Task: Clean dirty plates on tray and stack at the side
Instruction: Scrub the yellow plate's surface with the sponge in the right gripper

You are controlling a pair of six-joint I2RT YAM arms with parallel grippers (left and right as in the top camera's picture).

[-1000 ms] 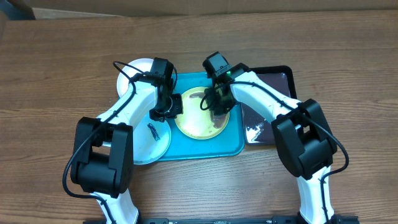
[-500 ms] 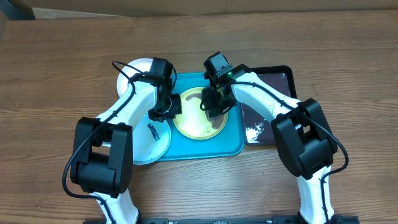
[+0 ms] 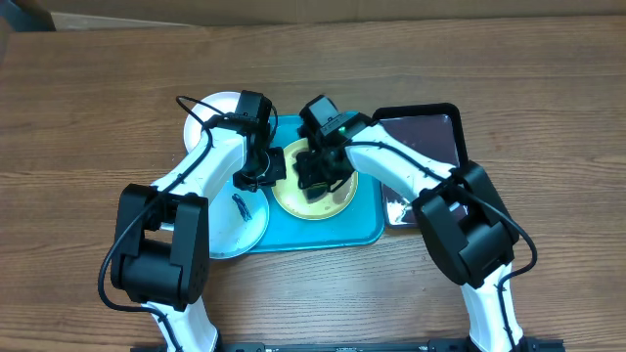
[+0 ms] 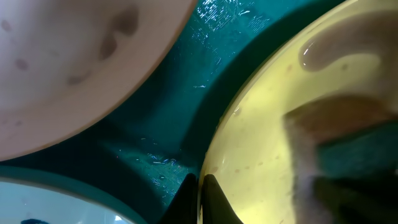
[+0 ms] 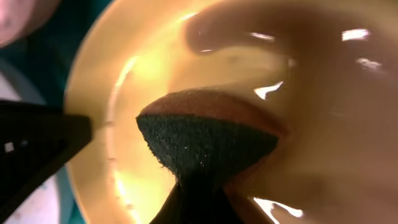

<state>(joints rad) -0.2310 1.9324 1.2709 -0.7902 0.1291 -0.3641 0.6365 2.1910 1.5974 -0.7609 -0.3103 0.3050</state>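
Observation:
The yellow-green plate (image 3: 328,203) lies on the turquoise tray (image 3: 333,235). My left gripper (image 3: 264,174) is shut on that plate's left rim (image 4: 208,168), one finger on each side of the edge. My right gripper (image 3: 315,176) is shut on a sponge (image 5: 211,137), dark scouring face up, pressed on the plate's wet cream centre (image 5: 155,62). A pale blue plate (image 3: 240,225) with a dark smear overlaps the tray's left edge. A white plate (image 3: 210,110) sits at the tray's upper left corner, partly under my left arm.
A black tray with a purple inside (image 3: 430,137) stands right of the turquoise tray, with my right arm passing over it. Bare wooden table (image 3: 98,98) surrounds everything. In the left wrist view the white plate (image 4: 74,62) and pale blue plate (image 4: 37,199) crowd the tray's corner.
My right gripper has slid the sponge leftward across the yellow-green plate, toward my left gripper. The left gripper and the plates have stayed put.

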